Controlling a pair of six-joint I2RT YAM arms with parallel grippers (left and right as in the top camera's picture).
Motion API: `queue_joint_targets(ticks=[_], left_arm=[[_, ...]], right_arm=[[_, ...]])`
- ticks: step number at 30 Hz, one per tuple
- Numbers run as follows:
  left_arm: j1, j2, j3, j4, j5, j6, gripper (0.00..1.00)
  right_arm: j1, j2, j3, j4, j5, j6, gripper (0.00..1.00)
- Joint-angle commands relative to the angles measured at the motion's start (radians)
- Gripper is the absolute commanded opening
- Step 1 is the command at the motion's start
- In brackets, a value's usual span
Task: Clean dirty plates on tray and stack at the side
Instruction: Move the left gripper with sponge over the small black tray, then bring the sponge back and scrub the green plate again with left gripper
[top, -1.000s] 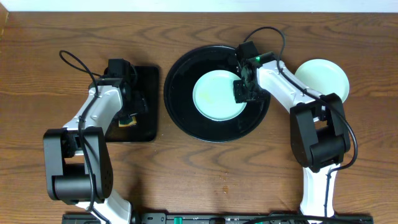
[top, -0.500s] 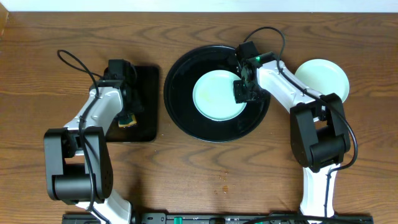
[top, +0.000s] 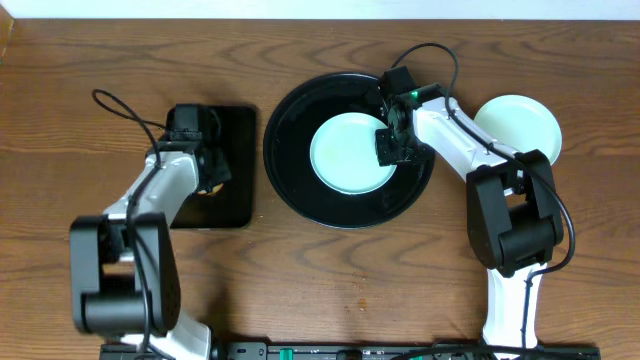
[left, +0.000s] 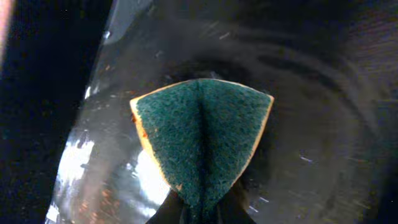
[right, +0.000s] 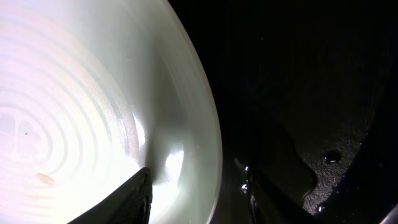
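left gripper (top: 205, 172): closed on a sponge (left: 202, 140), pinched so the green scrubby face is folded and a yellow edge shows; held over the rectangular black tray (top: 238, 135), left of centre in the overhead view

right gripper (top: 392, 148): part open astride the right rim of the mint plate (top: 345, 155); one finger (right: 134, 199) is laid on the inside, the other is set outside the rim

mint plate: found lying in the round black tray (top: 295, 190), mid-frame, a bit right of that tray's centre

side plate (top: 520, 120): parked on the wooden table (top: 330, 290), upper right, off the round tray, partly covered by the right arm
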Motion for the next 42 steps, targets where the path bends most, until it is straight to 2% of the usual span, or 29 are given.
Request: queue_joint_targets(ticks=[1, 6, 9, 12, 16, 29, 32, 34, 36, 40, 42], left_arm=[[-0.001, -0.131, 0.041, 0.007, 0.094, 0.027, 0.08], [-0.004, -0.243, 0.040, -0.016, 0.083, 0.028, 0.08], [-0.004, -0.240, 0.035, -0.007, 0.056, 0.027, 0.08], [-0.004, -0.246, 0.035, -0.008, 0.124, 0.033, 0.07], [-0.003, -0.242, 0.035, 0.035, 0.006, 0.047, 0.07], [-0.004, -0.243, 0.035, 0.024, 0.043, 0.070, 0.08], [-0.001, -0.226, 0.027, 0.070, -0.060, 0.070, 0.07], [0.001, -0.214, 0.027, 0.093, -0.076, 0.070, 0.07], [0.000, -0.211, 0.029, 0.116, -0.025, 0.070, 0.07], [-0.027, -0.240, 0.054, 0.169, 0.344, 0.069, 0.08], [-0.070, -0.245, 0.054, 0.223, 0.436, 0.051, 0.07]], right_arm=[[-0.001, 0.003, -0.007, -0.001, -0.008, -0.013, 0.47], [-0.001, 0.003, -0.007, 0.000, -0.008, -0.013, 0.47], [-0.001, 0.003, -0.007, -0.001, -0.008, -0.013, 0.45], [-0.001, 0.003, -0.007, -0.001, -0.008, -0.013, 0.45], [-0.001, 0.003, -0.007, 0.000, -0.008, -0.013, 0.44], [-0.001, 0.003, -0.007, 0.000, -0.008, -0.013, 0.43], [-0.001, 0.003, -0.007, 0.000, -0.008, -0.013, 0.43], [-0.001, 0.003, -0.007, 0.000, -0.008, -0.012, 0.42], [-0.001, 0.003, -0.007, 0.000, -0.008, -0.012, 0.42], [-0.001, 0.003, -0.007, 0.000, -0.008, -0.012, 0.42], [-0.001, 0.003, -0.007, 0.000, -0.008, -0.013, 0.42]])
